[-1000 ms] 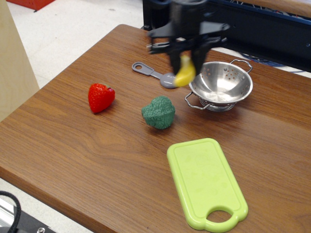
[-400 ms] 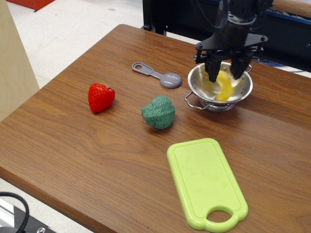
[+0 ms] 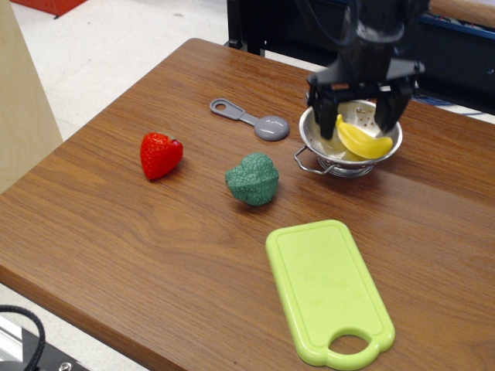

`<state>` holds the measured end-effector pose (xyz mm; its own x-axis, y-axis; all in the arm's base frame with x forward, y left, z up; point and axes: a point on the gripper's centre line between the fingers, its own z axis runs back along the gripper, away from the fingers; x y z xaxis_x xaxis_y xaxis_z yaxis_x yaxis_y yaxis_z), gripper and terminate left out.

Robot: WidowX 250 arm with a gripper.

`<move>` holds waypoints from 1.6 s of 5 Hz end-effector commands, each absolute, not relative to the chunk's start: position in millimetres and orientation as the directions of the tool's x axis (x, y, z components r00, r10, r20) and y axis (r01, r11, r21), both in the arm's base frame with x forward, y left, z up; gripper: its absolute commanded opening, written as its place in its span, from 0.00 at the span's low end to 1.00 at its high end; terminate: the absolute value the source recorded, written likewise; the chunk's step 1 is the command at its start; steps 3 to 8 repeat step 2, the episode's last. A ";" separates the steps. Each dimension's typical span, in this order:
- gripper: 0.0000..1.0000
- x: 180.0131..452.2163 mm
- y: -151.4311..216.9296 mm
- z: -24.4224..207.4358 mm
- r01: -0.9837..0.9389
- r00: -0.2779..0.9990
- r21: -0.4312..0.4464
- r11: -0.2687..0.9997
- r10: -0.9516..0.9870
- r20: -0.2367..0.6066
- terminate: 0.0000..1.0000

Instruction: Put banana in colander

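1. Below the jaws (image 3: 356,108) we see the banana (image 3: 363,142) lying inside the colander (image 3: 352,144), resting across the bowl towards its near rim. We judge the main step of the task done: the banana sits in the bowl and not on the counter (image 3: 155,232).

2. The jaws stand spread wide, one finger on each side of the bowl's far part, and they hold nothing. The banana lies just under and between them, and we see no contact with it, though the near finger comes close to its tip.

3. What is left, in our view, is only for the arm to lift clear without catching the bowl's rim or its wire handles.

4. To the left of the jaws, just beside the colander, lies a grey spoon (image 3: 249,120) with its bowl end nearest the colander.

5. Further left and nearer to us sits a green broccoli (image 3: 252,178), and beyond it, well apart from the jaws, a red strawberry (image 3: 160,154).

6. Well in front of the jaws lies a light green cutting board (image 3: 326,290), flat on the counter.

7. None of these stands in the way of a straight lift; we judge the colander itself to be the only thing the fingers could knock.
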<state>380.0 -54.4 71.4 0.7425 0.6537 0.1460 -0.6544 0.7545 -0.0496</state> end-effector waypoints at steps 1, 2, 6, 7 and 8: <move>1.00 377.3 -38.3 121.9 -0.636 0.742 -0.082 0.768 0.637 0.208 0.00; 1.00 377.3 -38.3 121.9 -0.636 0.742 -0.082 0.768 0.637 0.208 1.00; 1.00 377.3 -38.3 121.9 -0.636 0.742 -0.082 0.768 0.637 0.208 1.00; 1.00 377.3 -38.3 121.9 -0.636 0.742 -0.082 0.768 0.637 0.208 1.00; 1.00 377.3 -38.3 121.9 -0.636 0.742 -0.082 0.768 0.637 0.208 1.00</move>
